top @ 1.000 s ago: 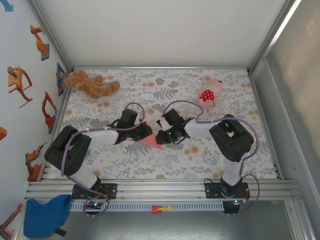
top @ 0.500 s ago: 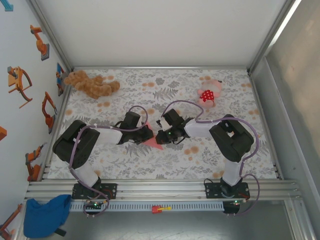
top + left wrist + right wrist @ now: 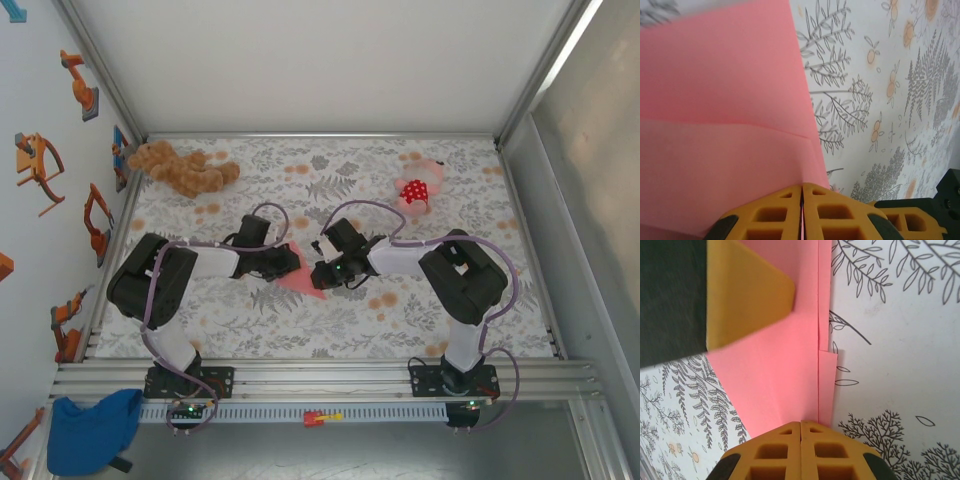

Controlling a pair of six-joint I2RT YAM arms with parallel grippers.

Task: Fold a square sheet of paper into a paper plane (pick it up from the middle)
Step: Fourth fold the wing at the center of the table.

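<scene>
The square sheet of paper (image 3: 300, 283) is salmon pink and lies mid-table, folded into a pointed triangle with layered flaps. My left gripper (image 3: 295, 264) meets it from the left. In the left wrist view that gripper (image 3: 802, 192) is shut on the paper (image 3: 720, 100), and a thin pink edge shows between the yellow fingers. My right gripper (image 3: 320, 274) comes in from the right. In the right wrist view its jaws (image 3: 800, 424) are shut, with the tips at the edge of the paper (image 3: 780, 375). The left gripper's yellow fingers (image 3: 750, 290) lie on the sheet's far part.
A brown plush bear (image 3: 180, 168) lies at the far left. A pink plush toy with a red dotted patch (image 3: 418, 190) lies at the far right. The floral cloth (image 3: 400, 320) covers the table inside a metal frame. A blue cloth (image 3: 90, 430) sits below the near rail, left.
The left arm's elbow has swung in toward the table's middle, and its wrist has shifted slightly back and left. The paper and the right arm have stayed put.
</scene>
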